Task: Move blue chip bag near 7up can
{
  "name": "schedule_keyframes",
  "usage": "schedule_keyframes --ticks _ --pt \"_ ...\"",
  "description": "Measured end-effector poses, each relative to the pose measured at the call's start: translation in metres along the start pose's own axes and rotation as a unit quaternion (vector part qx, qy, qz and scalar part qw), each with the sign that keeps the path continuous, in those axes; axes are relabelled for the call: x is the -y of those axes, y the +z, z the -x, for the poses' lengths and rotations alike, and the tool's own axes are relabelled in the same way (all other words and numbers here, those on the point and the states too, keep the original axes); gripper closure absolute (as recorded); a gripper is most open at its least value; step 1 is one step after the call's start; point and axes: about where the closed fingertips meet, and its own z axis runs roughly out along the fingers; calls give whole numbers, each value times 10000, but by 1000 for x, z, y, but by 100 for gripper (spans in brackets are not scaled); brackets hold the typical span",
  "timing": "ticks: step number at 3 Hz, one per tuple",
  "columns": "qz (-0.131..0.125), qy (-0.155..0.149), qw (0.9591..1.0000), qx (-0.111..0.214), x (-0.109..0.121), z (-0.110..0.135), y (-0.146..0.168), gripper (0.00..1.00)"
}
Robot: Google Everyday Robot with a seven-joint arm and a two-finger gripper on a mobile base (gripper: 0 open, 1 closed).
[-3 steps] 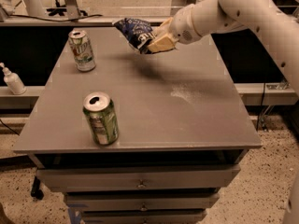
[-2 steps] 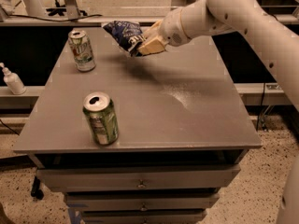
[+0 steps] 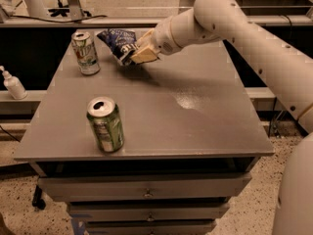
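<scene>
The blue chip bag (image 3: 116, 41) is a crumpled dark-blue foil bag with white lettering. My gripper (image 3: 135, 53) is shut on its right end and holds it just above the back of the grey table (image 3: 195, 126). The 7up can (image 3: 85, 53), silvery-white and green with a silver top, stands upright at the table's back left. The bag hangs a short way to the right of this can and does not touch it. My white arm reaches in from the right.
A darker green can (image 3: 105, 125) with a pale label stands upright near the table's front left. A white pump bottle (image 3: 13, 83) sits on a ledge left of the table. Drawers (image 3: 146, 192) lie under the tabletop.
My gripper has carried the blue chip bag to the left, closer to the 7up can. Both cans have stayed in place.
</scene>
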Motion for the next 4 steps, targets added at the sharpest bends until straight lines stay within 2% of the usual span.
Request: schedule_keyframes --ticks 2,3,4 --pt "63 135 9999 -10 -7 1 36 100" --pt "138 206 9997 12 -16 2 45 83" --pt "195 244 9995 30 -22 3 48 60"
